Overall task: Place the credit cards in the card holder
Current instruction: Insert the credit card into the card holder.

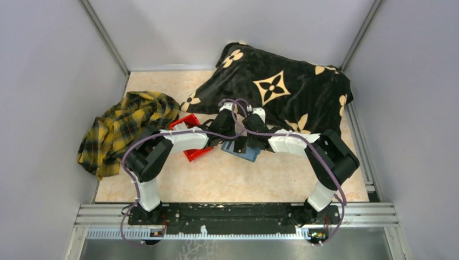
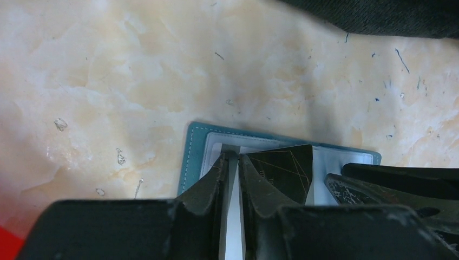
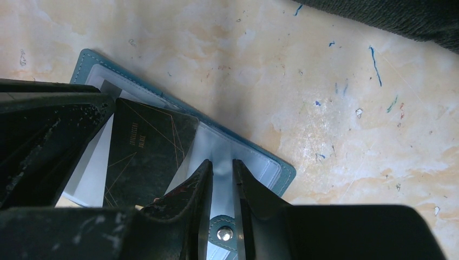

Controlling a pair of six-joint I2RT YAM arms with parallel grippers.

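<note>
The left gripper (image 2: pixel 231 160) stood with its jaws a narrow slit apart, a pale strip showing between them. The right gripper (image 3: pixel 222 166) stood nearly closed over the holder (image 3: pixel 282 174), and whether either pinched anything could not be told. Just beyond the fingers a dark card (image 3: pixel 145 154) lay askew on the open holder at mid-table, so the right gripper would probably need to pin the holder flat while the left squared the card to a slot and slid it in slowly.
</note>
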